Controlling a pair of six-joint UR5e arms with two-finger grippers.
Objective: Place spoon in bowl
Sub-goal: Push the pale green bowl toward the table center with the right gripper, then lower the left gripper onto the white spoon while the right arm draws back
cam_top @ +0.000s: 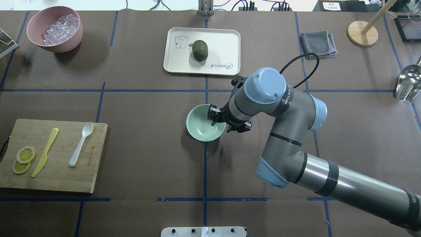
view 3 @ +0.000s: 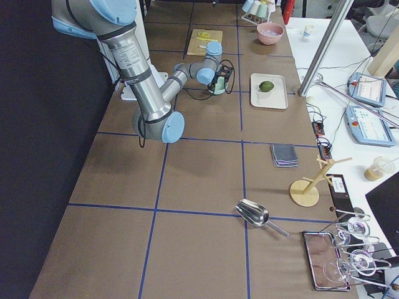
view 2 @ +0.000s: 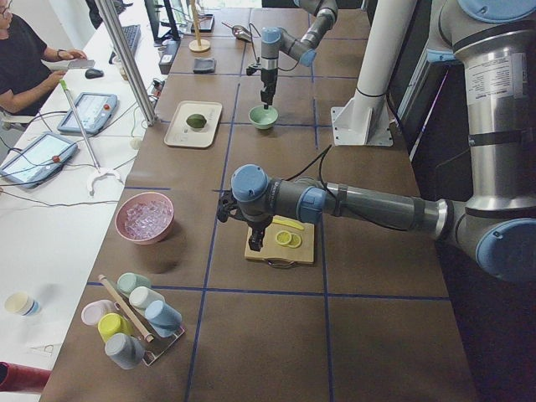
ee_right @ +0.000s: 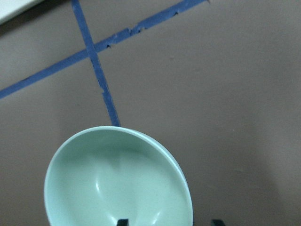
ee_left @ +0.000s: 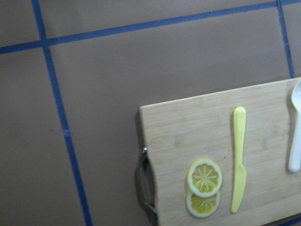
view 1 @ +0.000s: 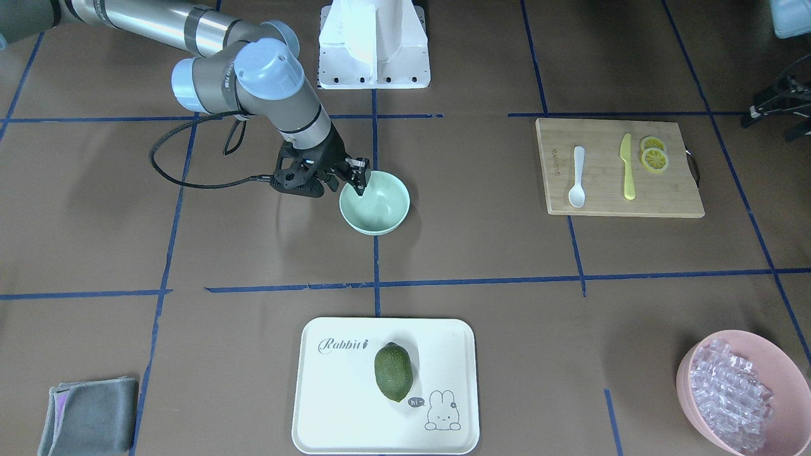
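The white spoon lies on a wooden cutting board, beside a yellow knife; it also shows in the overhead view and at the right edge of the left wrist view. The mint-green bowl stands empty at the table's centre. My right gripper points down at the bowl's rim, open, with one fingertip inside the bowl and the other outside. My left gripper hovers over the cutting board, wide open.
Two lemon slices lie on the board by the knife. A white tray holds a green avocado. A pink bowl of ice-like pieces and a grey cloth sit near the far corners.
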